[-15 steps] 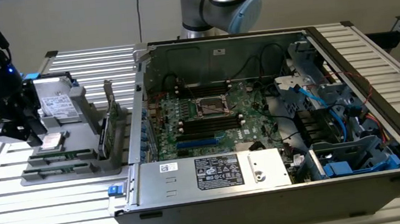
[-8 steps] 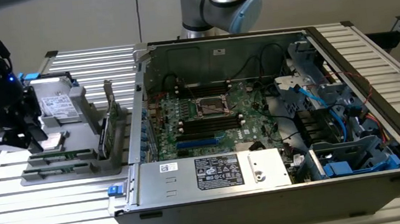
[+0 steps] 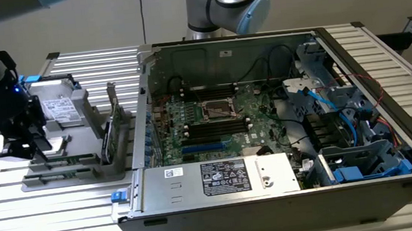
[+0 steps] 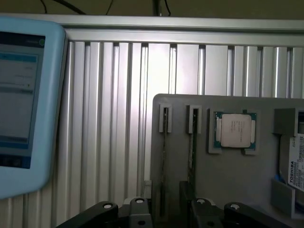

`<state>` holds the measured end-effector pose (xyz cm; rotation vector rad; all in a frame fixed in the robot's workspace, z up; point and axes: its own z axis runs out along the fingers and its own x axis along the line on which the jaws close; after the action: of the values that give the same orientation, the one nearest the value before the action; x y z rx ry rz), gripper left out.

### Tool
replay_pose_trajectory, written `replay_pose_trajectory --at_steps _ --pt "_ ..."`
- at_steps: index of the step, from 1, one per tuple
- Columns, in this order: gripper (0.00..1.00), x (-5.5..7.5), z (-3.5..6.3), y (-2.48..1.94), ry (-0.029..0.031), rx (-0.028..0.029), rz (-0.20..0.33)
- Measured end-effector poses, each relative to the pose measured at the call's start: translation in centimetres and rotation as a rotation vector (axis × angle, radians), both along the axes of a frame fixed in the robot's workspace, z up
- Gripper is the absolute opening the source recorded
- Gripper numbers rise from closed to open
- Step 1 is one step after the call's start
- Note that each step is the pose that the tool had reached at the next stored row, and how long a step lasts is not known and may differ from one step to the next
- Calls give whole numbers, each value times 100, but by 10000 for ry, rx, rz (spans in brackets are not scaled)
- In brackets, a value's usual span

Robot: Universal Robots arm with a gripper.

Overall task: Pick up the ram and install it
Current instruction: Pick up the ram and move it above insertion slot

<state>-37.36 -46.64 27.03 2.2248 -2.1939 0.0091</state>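
Gripper hovers over the grey parts tray on the bench, jaws spread, nothing pinched. Ram sits on edge in its tray slot (second stick just beside it), roughly in line with the jaws. Pick not done; install into the motherboard all left.

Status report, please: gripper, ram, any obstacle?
Gripper open, low over grey plastic holder tray. Long thin green ram stick on edge in slot, not gripped. No obstacle seen.
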Motion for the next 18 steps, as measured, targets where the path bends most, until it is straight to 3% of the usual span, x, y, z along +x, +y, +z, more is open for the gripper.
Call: replay_pose_trajectory --at_steps 11,18 --pt "36 56 -200 -3 1 43 -87" --pt "36 61 -320 -4 2 154 -386"
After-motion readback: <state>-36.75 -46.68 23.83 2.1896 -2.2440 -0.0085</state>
